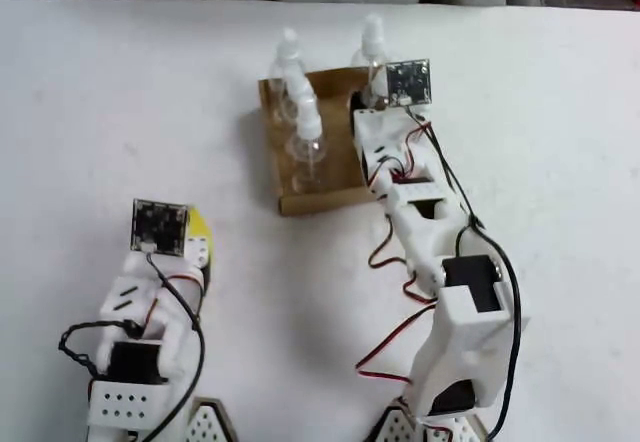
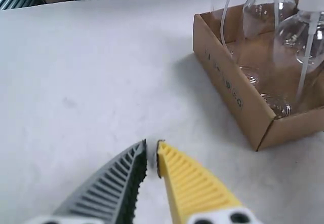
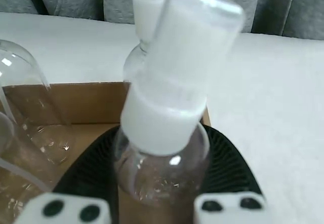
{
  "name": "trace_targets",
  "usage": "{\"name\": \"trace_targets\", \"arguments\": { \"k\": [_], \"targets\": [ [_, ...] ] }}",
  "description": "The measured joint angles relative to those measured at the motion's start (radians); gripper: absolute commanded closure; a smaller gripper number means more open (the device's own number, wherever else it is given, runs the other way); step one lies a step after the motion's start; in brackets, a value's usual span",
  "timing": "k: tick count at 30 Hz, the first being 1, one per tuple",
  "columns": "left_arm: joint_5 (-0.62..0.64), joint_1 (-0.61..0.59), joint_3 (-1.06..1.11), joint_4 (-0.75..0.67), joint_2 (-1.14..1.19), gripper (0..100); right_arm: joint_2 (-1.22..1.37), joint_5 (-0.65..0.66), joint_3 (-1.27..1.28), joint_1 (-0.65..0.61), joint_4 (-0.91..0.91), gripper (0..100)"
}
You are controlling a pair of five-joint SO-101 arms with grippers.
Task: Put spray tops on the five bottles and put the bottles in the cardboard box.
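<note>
The cardboard box (image 1: 335, 177) lies at mid-table. My right gripper (image 1: 373, 90) is over the box's far right corner, shut on a clear bottle (image 3: 161, 164) with a white spray top (image 3: 172, 82). That bottle (image 1: 373, 47) leans between the black fingers (image 3: 230, 165); I cannot tell if its base rests on the box floor. Other clear bottles with white spray tops (image 1: 306, 132) stand in the left half of the box (image 2: 228, 84). My left gripper (image 2: 152, 153) is low over bare table to the near left of the box, its grey and yellow fingers nearly touching with nothing between them.
The right arm (image 1: 440, 252) stretches from the near right edge up to the box, with red and black wires looping beside it. The left arm (image 1: 150, 312) sits at the near left. White table (image 1: 120, 92) spreads around the box. Grey fabric lies beyond the far edge.
</note>
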Motion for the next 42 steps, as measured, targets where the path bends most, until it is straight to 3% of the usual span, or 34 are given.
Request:
{"name": "trace_targets", "arguments": {
  "k": [5,39,42],
  "targets": [
    [0.000,0.000,0.000,0.000,0.000,94,0.000,0.000,0.000,-0.006,0.000,83.3],
    [0.000,0.000,0.000,0.000,0.000,94,-0.080,0.000,0.094,-0.009,0.005,82.7],
    [0.000,0.000,0.000,0.000,0.000,94,-0.080,0.000,0.094,-0.009,0.005,77.7]
  ]
}}
